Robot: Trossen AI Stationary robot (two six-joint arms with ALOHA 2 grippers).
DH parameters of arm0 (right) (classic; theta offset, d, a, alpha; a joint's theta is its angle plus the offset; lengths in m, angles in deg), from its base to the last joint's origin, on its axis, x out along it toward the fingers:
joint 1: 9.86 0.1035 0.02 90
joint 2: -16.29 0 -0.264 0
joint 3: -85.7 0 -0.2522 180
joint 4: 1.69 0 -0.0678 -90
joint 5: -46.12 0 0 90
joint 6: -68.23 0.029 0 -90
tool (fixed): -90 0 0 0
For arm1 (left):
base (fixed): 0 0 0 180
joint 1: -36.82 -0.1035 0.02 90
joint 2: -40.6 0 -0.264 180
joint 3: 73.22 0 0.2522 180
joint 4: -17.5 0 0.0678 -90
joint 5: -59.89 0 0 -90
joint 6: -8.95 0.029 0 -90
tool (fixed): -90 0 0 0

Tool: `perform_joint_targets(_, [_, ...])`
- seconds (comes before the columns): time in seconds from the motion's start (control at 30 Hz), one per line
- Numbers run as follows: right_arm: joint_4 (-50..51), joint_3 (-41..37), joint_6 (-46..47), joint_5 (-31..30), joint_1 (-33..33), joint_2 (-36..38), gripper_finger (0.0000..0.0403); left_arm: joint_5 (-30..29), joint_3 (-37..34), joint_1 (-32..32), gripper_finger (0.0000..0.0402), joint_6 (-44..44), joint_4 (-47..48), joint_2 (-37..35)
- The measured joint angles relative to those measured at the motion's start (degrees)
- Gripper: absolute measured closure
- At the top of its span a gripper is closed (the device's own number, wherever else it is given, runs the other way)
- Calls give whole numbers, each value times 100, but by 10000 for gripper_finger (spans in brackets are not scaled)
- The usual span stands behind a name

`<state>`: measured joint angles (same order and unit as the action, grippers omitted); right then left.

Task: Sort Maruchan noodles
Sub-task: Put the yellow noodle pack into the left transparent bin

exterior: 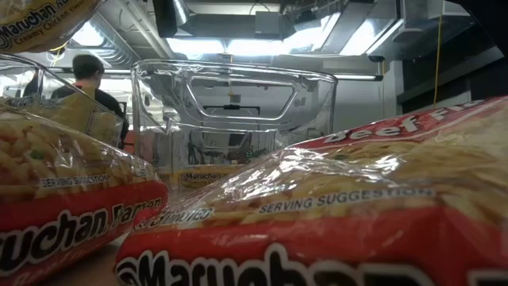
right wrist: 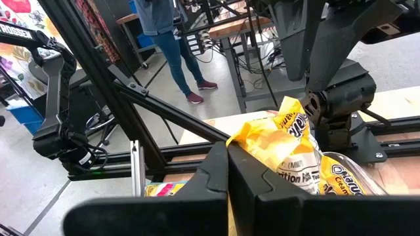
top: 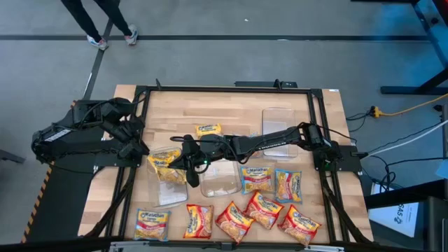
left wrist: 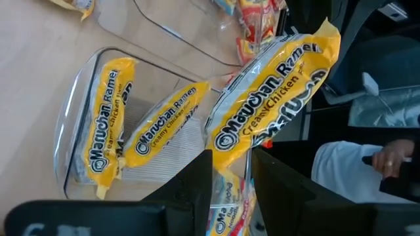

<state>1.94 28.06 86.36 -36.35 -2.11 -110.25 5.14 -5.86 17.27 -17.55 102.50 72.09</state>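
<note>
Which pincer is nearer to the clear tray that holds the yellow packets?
Right. The right pincer hangs at the clear tray, shut on a yellow packet; the left pincer is beside it, open.

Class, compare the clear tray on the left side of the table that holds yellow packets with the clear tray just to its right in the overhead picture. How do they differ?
The left tray holds yellow Creamy Chicken packets; the middle tray looks empty. The left tray sits by the left gripper, and the right gripper has a yellow packet between its fingers above it; the middle tray sits beside the right arm's gripper. Both are clear plastic and rectangular.
</note>
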Motion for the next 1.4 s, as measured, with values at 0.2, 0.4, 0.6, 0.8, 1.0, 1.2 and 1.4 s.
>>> perform_joint_targets(0.2, [-11,0,-38,-165,0,2,403,-1,-2,0,299,23,2,-2])
perform_joint_targets(0.4, [-46,0,-61,-200,-31,9,403,-142,-2,0,299,26,7,-2])
perform_joint_targets(0.6, [-48,0,-61,-159,-28,9,403,-172,-84,34,299,11,25,-1])
perform_joint_targets(0.8, [-254,0,-61,-125,-26,9,403,-162,-479,181,299,-44,-39,12])
perform_joint_targets(1.0, [-266,0,-61,-125,-26,9,403,-69,-538,278,299,-162,-274,11])
perform_joint_targets(1.2, [-262,2,-61,-167,-24,9,403,419,-538,414,299,-162,-300,11])
perform_joint_targets(1.4, [-262,2,-61,-192,-24,9,403,391,-538,599,299,-151,-302,11])
